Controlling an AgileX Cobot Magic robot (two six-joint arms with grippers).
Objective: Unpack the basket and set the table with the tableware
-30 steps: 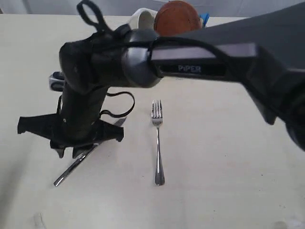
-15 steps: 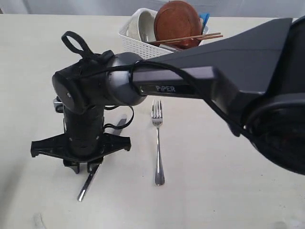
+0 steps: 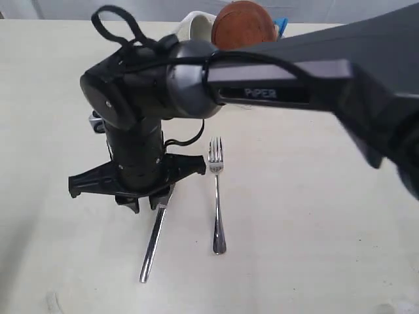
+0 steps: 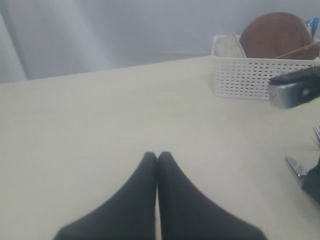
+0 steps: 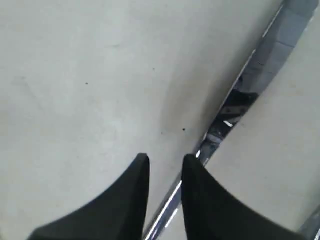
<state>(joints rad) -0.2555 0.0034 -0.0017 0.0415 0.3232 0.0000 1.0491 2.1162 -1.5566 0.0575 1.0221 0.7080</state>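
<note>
Long steel knife [image 3: 152, 245], on the table under my part-open right fingers [image 5: 135, 200] (left fingers [image 4: 135, 200] shut, empty): a nudge may swing it onto slim steel fork [image 3: 217, 196].

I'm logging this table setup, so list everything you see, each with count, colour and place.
table: one, cream, under everything
basket: one, white, far end of table
bowl: one, pale, in basket
plate: one, reddish-brown, in basket
packet: one, blue, in basket
chopsticks: count unclear, brown, across basket
fork: one, steel, on table
knife: one, steel, beside fork
left gripper: one, black, shut, empty
right gripper: one, black, part open, empty, over knife
</note>
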